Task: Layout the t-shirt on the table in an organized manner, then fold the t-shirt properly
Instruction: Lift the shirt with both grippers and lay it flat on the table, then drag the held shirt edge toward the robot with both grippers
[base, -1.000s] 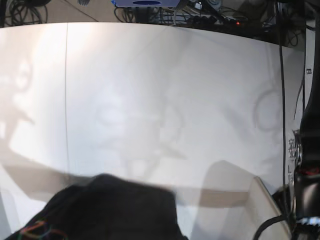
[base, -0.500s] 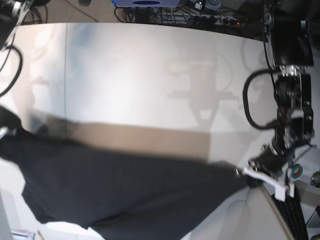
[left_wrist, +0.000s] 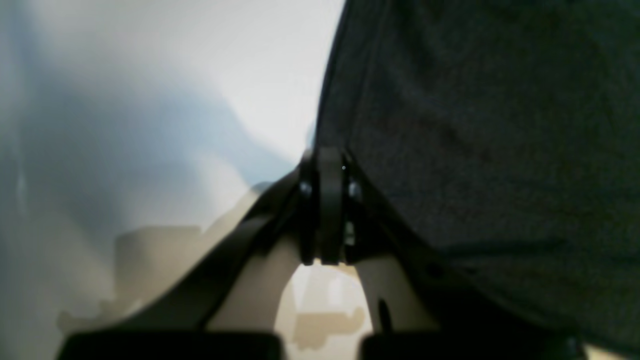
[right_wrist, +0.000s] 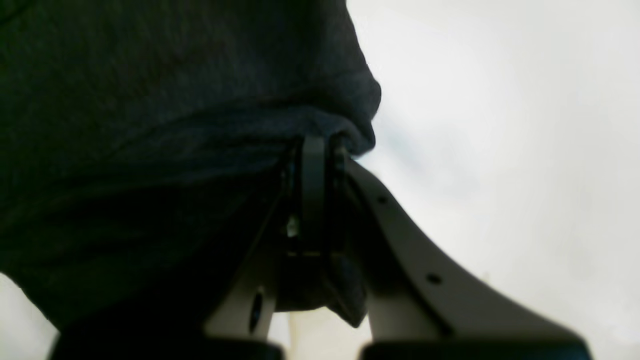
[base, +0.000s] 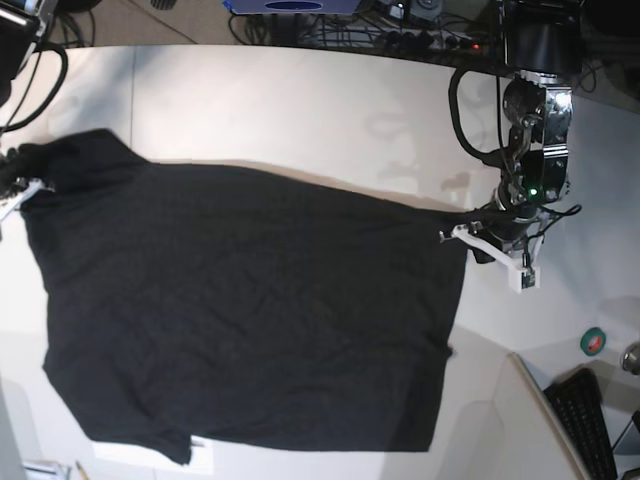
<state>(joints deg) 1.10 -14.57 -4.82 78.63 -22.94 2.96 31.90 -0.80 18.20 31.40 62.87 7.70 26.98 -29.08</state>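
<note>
the t-shirt (base: 250, 320) lies spread between both claws on the table (base: 300, 110). the left claw (base: 462, 232) is clamped on its right corner, the right claw (base: 22, 190) clamped on its far-left corner. bare table lies far and right; a tape roll (base: 594, 342) sits near the right edge.

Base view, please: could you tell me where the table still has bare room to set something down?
The widest bare patch of the table runs along the far edge, beyond the t-shirt. A smaller patch lies near the green tape roll. The middle and near side are covered by cloth, pinched by the left gripper and right gripper.
</note>
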